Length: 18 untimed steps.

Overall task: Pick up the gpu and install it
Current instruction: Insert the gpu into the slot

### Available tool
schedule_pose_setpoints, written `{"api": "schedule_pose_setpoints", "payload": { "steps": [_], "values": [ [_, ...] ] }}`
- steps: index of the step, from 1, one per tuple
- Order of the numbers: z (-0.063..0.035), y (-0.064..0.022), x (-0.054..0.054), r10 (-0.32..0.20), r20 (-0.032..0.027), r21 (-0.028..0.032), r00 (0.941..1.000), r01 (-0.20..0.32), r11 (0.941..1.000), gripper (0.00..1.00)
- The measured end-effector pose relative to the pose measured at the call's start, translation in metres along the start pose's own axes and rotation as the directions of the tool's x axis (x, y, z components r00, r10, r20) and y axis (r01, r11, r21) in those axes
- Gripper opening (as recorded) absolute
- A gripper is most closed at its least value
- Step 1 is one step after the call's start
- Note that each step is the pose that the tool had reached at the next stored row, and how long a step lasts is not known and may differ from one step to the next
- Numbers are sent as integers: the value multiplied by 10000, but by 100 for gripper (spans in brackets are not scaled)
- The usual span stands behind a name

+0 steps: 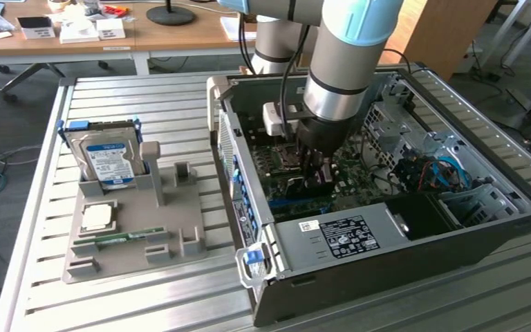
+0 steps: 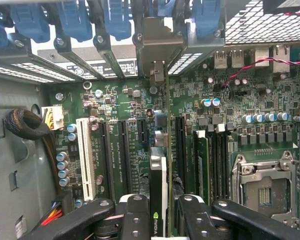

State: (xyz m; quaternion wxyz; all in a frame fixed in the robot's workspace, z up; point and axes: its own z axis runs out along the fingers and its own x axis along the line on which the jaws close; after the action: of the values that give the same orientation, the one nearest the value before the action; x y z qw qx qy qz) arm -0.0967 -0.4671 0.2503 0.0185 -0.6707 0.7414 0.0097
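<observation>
The open computer case (image 1: 367, 207) lies on its side on the slatted metal table (image 1: 118, 297), and every position below is given relative to it; the robot arm (image 1: 339, 76) reaches down into its middle, over the green motherboard (image 2: 125, 105); outside the case, toward the exterior view's left, a grey parts holder (image 1: 132, 235) carries a blue-labelled hard drive (image 1: 108, 162) standing upright, with a processor (image 1: 97, 217) and a RAM stick (image 1: 118, 238) lying flat nearer the camera; inside the case, the grey power supply (image 1: 339, 238) occupies the corner nearest the camera; the gripper (image 2: 158, 210) is closed on the gpu (image 2: 158, 175), its two dark fingers (image 2: 135, 215) pressed against the opposite faces of the card; the gpu stands on edge inside the case, above the row of expansion slots on the motherboard, with its silvery bracket (image 2: 157, 45) up against the rear slot openings beneath the blue retention clips (image 2: 115, 17); whether the card edge is seated in a slot cannot be told; the empty processor socket (image 2: 262, 182) lies beside the slots. Handling judgement: the card is light, thin and stiff, yet fragile; hold it across the flat board faces near the upper edge, clear of the contact edge; keep it square to the slot, since any tilt would likely bind it or load the board.
</observation>
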Motion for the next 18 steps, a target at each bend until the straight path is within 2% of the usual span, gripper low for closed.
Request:
{"api": "schedule_pose_setpoints", "payload": {
  "steps": [4, 18],
  "values": [
    [4, -1, -1, 1, 16, 1, 10000, -1, 10000, 27],
    [49, -3, 2, 0, 12, -1, 10000, 0, 10000, 27]
  ]
}}
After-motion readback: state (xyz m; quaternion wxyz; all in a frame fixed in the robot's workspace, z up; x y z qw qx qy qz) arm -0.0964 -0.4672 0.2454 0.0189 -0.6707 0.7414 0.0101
